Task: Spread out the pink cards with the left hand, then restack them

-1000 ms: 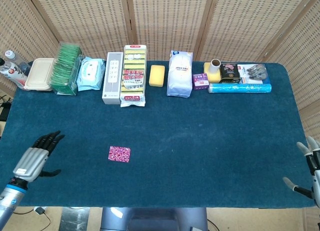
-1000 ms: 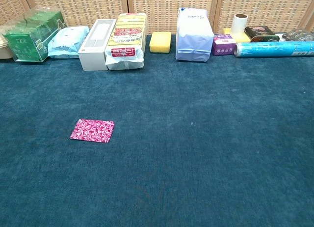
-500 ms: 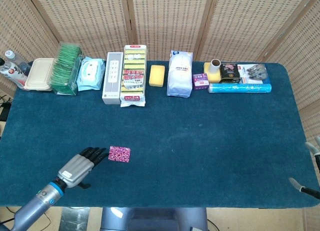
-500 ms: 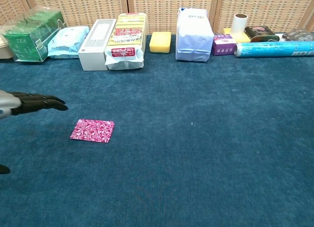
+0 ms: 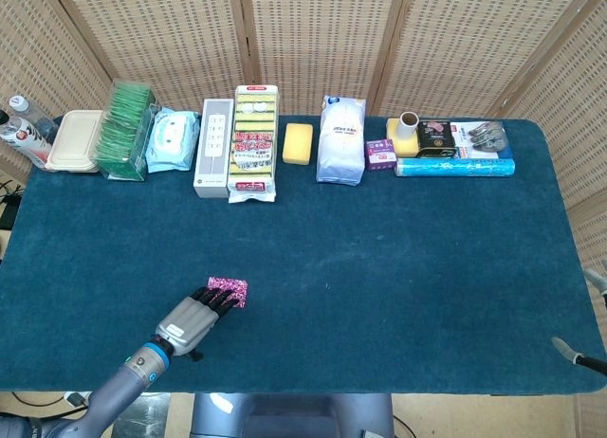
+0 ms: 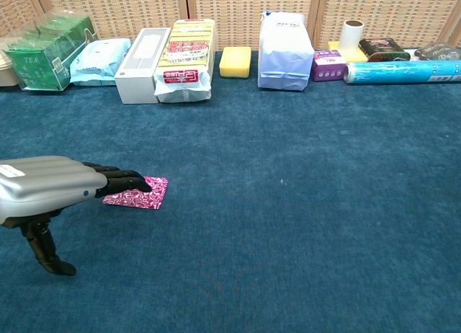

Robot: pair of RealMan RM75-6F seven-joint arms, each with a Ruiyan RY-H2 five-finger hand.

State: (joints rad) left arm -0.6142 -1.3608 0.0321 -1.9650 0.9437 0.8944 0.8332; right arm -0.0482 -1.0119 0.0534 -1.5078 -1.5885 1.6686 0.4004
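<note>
Matt, napped blue cloth covers the table [image 5: 398, 267]; the left hand [image 6: 50, 185] looks smooth grey metal.

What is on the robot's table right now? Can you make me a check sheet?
Surface: blue cloth table, bare in the middle.
Job's things: pink cards in one neat stack, not spread yet.
Clutter: back row of tea box, wipes, white box, sponge, white bag, blue roll.
Hands: left hand flat, its fingers over the stack's left edge; contact unclear. Right hand barely in view at the right edge.
Cables: a cable below the table's front edge.
Surroundings: wicker screen behind.
</note>
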